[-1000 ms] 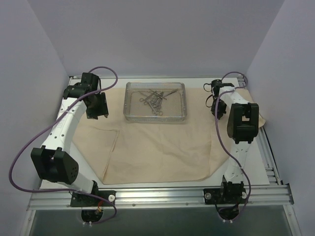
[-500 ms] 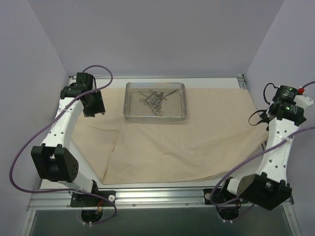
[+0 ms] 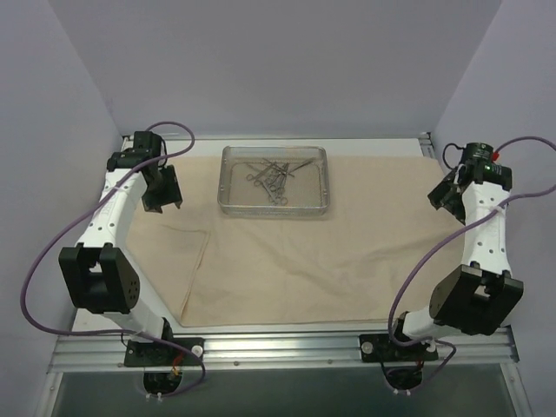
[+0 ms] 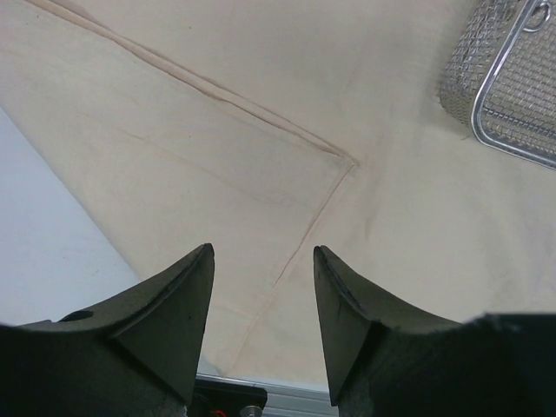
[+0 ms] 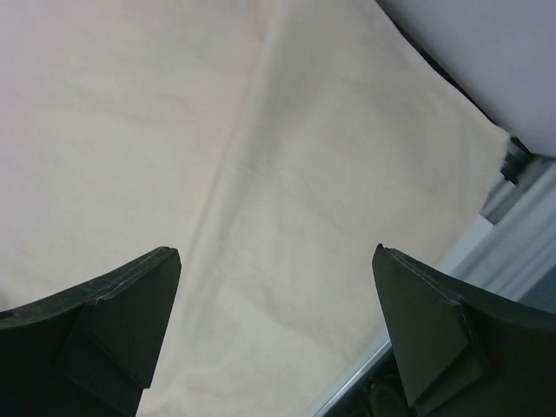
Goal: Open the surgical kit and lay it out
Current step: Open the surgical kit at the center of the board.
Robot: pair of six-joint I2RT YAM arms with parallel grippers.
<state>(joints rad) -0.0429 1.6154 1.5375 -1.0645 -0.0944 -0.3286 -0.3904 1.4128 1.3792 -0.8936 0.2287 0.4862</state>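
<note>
The surgical kit's beige cloth wrap (image 3: pixel 295 252) lies spread flat over the table. The wire-mesh tray (image 3: pixel 224 181) stands on it at the back centre, with several steel scissors and forceps (image 3: pixel 271 174) piled inside. My left gripper (image 3: pixel 162 196) hovers open over the wrap's left side. In its wrist view the left gripper (image 4: pixel 262 250) holds nothing, above a folded-over hemmed corner (image 4: pixel 354 162), with the tray (image 4: pixel 480 104) at the upper right. My right gripper (image 3: pixel 443 196) hangs over the wrap's right edge. The right wrist view shows this gripper (image 5: pixel 276 252) wide open above the cloth (image 5: pixel 261 130).
An aluminium rail (image 3: pixel 278 343) with both arm bases runs along the near edge. More rail (image 3: pixel 479 291) lines the right side. Lilac walls (image 3: pixel 52 130) close in left, right and back. A strip of bare white table (image 4: pixel 43 234) shows left of the wrap.
My right arm swung from the back right further out to the right, drawing the wrap's right flap flat, then its jaws opened and let go. My left gripper shifted slightly left.
</note>
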